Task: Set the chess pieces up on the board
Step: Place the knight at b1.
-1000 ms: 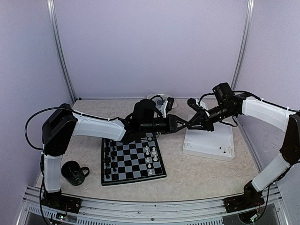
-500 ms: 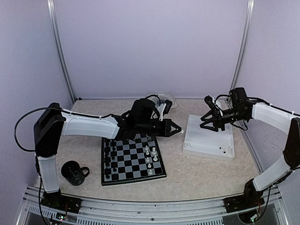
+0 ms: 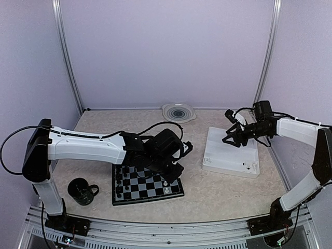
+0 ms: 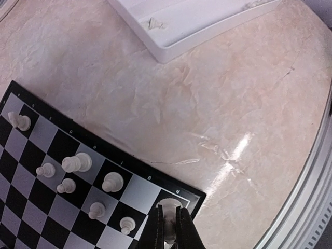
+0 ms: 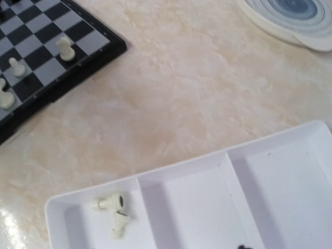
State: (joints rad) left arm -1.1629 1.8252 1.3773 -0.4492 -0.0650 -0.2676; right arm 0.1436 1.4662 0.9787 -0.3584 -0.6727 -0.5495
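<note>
The board (image 3: 148, 185) lies at the front centre, black pieces (image 3: 119, 179) along its left side and white ones on its right. My left gripper (image 4: 169, 228) is shut on a white chess piece (image 4: 169, 217), held upright just over the board's (image 4: 137, 193) near right corner square. Several white pieces (image 4: 76, 163) stand on squares beside it. My right gripper (image 3: 228, 136) hovers open over the left end of the white tray (image 3: 231, 155); its fingers stay out of its wrist view. Two white pieces (image 5: 110, 201) lie on their sides in the tray's (image 5: 135, 179) corner compartment.
A dark mug (image 3: 82, 190) stands left of the board near the front edge. A round white and blue plate (image 3: 178, 111) sits at the back centre. The metal rail runs along the table's front.
My left arm swung back from the tray side and down to the board's right corner with a white piece. My right gripper let go, opened, and drew back over the tray.
</note>
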